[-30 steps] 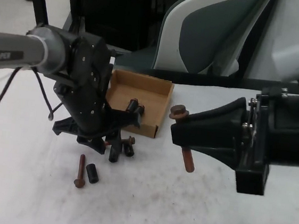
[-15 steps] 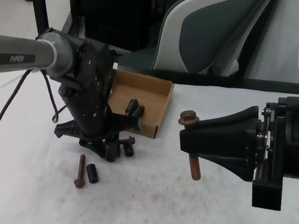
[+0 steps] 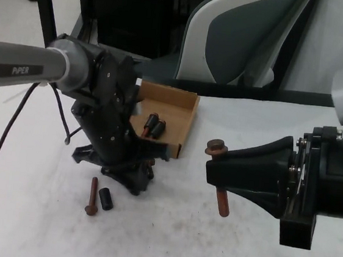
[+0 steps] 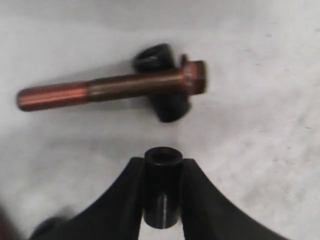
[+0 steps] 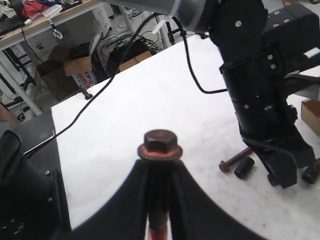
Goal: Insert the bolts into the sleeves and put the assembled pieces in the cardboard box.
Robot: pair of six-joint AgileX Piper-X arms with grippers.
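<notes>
Bolt [image 5: 159, 144] stood head-up, clamped in the right gripper [image 3: 216, 169], presumably poised for insertion. At its nine o'clock the left gripper [image 4: 163, 170] pinched a sleeve [image 4: 162, 195] bore-up, low over the bench [image 3: 208, 249], with the cardboard box [image 3: 190, 121] at that gripper's one o'clock.

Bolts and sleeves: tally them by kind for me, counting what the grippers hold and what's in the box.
Bolts: 3, held bolt in the right gripper, bench bolt, third bolt by the left gripper.
Sleeves: 3, held sleeve in the left gripper, bench sleeve, third sleeve crossing that bolt.
Pieces in the cardboard box: 2, one piece, another piece.
Total: 8.
</notes>
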